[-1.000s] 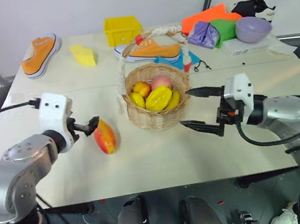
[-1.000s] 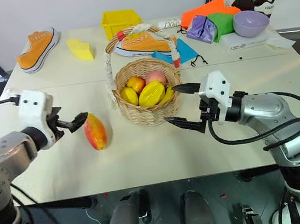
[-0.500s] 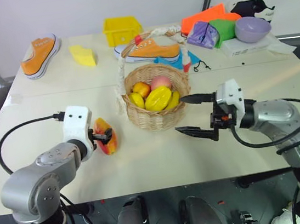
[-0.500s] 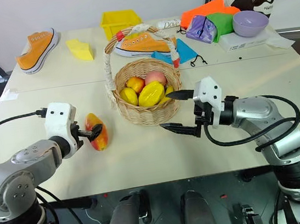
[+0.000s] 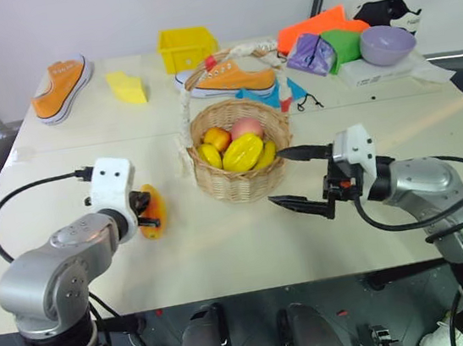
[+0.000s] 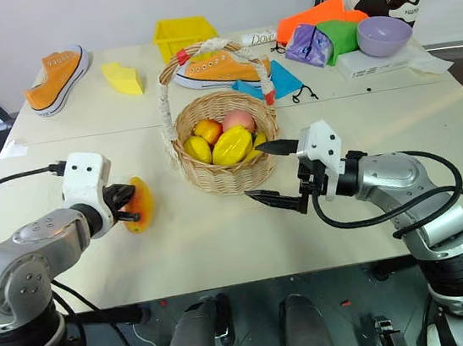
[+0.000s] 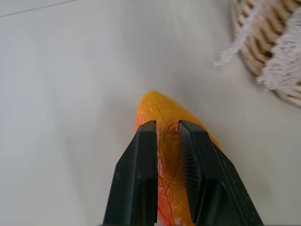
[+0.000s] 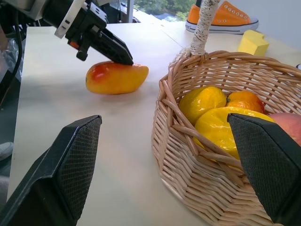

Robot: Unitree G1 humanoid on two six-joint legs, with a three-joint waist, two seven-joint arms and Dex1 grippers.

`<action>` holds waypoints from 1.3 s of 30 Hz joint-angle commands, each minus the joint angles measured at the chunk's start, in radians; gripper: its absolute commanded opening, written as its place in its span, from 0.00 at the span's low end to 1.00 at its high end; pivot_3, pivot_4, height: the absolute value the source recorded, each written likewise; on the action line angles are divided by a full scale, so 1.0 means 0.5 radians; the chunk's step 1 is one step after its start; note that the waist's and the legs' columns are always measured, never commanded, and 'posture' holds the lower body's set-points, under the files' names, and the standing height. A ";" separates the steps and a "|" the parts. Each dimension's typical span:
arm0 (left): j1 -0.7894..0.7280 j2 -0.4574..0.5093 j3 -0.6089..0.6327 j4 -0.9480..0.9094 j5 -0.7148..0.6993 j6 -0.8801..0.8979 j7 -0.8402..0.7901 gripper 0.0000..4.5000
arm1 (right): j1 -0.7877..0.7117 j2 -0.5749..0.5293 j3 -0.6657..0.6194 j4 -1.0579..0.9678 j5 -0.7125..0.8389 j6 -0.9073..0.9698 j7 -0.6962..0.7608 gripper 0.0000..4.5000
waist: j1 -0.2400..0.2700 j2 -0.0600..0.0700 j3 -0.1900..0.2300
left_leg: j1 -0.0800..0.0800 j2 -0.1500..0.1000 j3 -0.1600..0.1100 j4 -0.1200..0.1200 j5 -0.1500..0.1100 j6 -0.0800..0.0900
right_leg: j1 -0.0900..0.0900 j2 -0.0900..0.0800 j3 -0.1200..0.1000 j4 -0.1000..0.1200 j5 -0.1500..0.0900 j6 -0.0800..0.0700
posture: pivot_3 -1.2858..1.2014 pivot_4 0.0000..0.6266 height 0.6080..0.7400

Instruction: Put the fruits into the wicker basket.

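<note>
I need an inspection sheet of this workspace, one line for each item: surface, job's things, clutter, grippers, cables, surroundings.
Surface: pale table, bare at its front.
Job's things: mango lies on the table beside the wicker basket; yellow starfruit is already in the basket with other fruit.
Clutter: two orange shoes, yellow wedge block, yellow bin, purple bowl, coloured bags at the far edge.
Grippers: left gripper shut at the mango, not holding it; right gripper open, holding nothing, beside the basket.
Cables: black cable loops at the left arm, others at the right arm.
Surroundings: white wall behind.
</note>
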 commanded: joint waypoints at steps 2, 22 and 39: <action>-0.054 -0.018 0.110 -0.010 0.033 0.017 -0.103 0.22 | -0.014 0.008 -0.035 -0.052 0.001 -0.041 -0.002 1.00 | 0.003 -0.002 0.001 | -0.002 0.000 0.000 0.000 0.000 0.000 | -0.001 -0.001 0.001 -0.001 0.000 0.000 | 0.52 0.24 0.95; 0.081 -0.120 0.046 -0.107 -0.105 0.055 -0.036 0.99 | -0.053 0.021 0.001 -0.021 -0.003 -0.038 0.036 1.00 | 0.002 -0.002 0.001 | -0.002 -0.001 0.000 -0.001 -0.003 -0.004 | -0.001 -0.005 0.001 -0.003 0.000 -0.001 | 0.52 0.24 0.95; 0.177 -0.318 0.069 -0.012 -0.140 0.055 0.086 0.99 | -0.054 0.047 -0.004 -0.032 -0.029 -0.042 0.017 1.00 | -0.014 0.001 0.000 | -0.001 0.000 0.000 -0.003 0.000 0.000 | -0.001 -0.003 0.001 -0.004 0.000 -0.001 | 0.52 0.24 0.95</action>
